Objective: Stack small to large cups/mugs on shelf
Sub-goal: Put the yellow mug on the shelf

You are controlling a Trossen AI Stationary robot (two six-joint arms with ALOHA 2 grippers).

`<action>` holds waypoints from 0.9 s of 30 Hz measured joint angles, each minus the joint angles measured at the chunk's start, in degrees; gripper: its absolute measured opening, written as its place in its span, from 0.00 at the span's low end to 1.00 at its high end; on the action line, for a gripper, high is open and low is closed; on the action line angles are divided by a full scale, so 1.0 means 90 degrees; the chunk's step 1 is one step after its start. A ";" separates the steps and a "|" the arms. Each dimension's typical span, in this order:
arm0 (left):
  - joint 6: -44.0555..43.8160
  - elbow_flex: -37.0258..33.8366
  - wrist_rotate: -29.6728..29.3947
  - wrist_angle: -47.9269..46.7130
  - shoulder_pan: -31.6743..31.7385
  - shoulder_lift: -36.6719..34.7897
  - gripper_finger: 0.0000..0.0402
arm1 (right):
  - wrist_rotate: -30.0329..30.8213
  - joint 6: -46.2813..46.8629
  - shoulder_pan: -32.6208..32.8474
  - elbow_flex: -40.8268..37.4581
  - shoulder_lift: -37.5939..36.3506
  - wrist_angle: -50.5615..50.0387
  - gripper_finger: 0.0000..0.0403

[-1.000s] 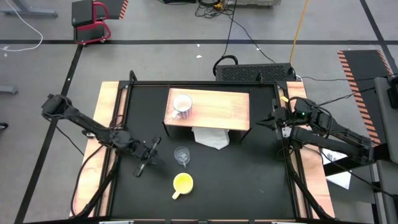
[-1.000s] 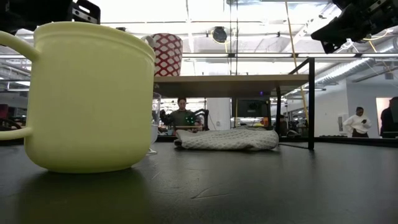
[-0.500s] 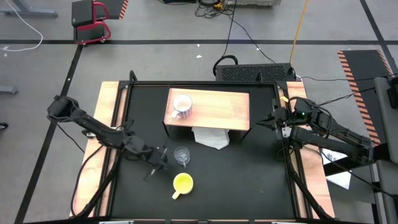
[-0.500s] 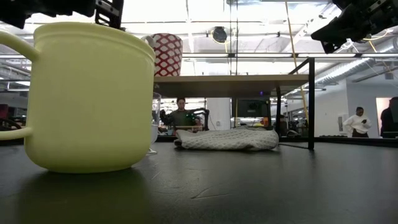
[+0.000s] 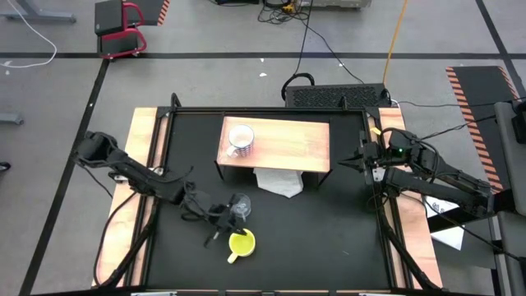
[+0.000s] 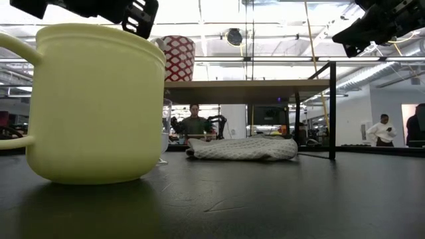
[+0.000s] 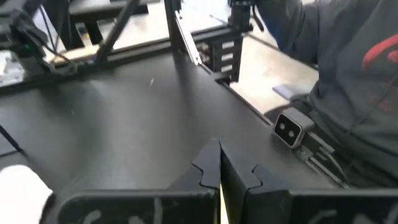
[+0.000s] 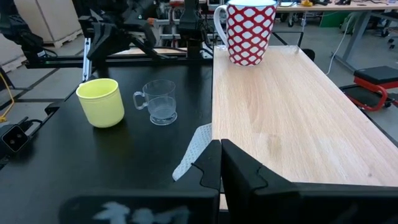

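Observation:
A white mug with a red pattern (image 5: 239, 140) stands on the left end of the light-wood shelf (image 5: 288, 144). On the black table in front of the shelf stand a clear glass cup (image 5: 240, 205) and, nearer, a yellow mug (image 5: 241, 242). My left gripper (image 5: 223, 220) is shut and hovers just left of these two, above the yellow mug's rim (image 6: 93, 30) in the low view. It points toward the table's near right. My right gripper (image 5: 343, 162) is shut and waits above the table's right side, pointing along the shelf (image 8: 280, 112).
A white cloth (image 5: 278, 182) lies on the table under the shelf's near edge. A small camera (image 7: 289, 127) sits at the table's near edge, and a person in grey (image 7: 348, 74) stands behind it. Wooden strips run along both sides of the table.
My left gripper has travelled toward the table's right and near edges, from left of the glass cup to a spot between it and the yellow mug. It has stayed shut. The cups have not moved.

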 joint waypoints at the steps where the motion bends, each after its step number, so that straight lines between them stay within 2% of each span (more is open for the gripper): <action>1: -0.0025 0.0105 0.0004 -0.0179 -0.0013 0.0045 0.00 | -0.0001 0.0000 -0.0002 0.0000 -0.0002 -0.0004 0.00; 6: 0.0027 0.0594 0.0005 -0.1168 -0.0088 0.0091 0.00 | 0.0000 0.0000 -0.0002 0.0000 0.0002 -0.0013 0.00; 12: -0.0050 0.1456 0.0031 -0.3133 -0.0105 0.0089 0.00 | 0.0000 0.0000 -0.0002 0.0000 0.0002 -0.0013 0.00; 17: 0.0055 0.2060 0.0017 -0.4083 -0.0112 0.0086 0.00 | 0.0001 0.0000 -0.0002 0.0000 0.0002 -0.0015 0.00; 27: 0.0244 0.2550 0.0464 -0.4603 0.0034 0.0081 0.00 | -0.0002 0.0000 -0.0002 0.0000 0.0002 -0.0018 0.00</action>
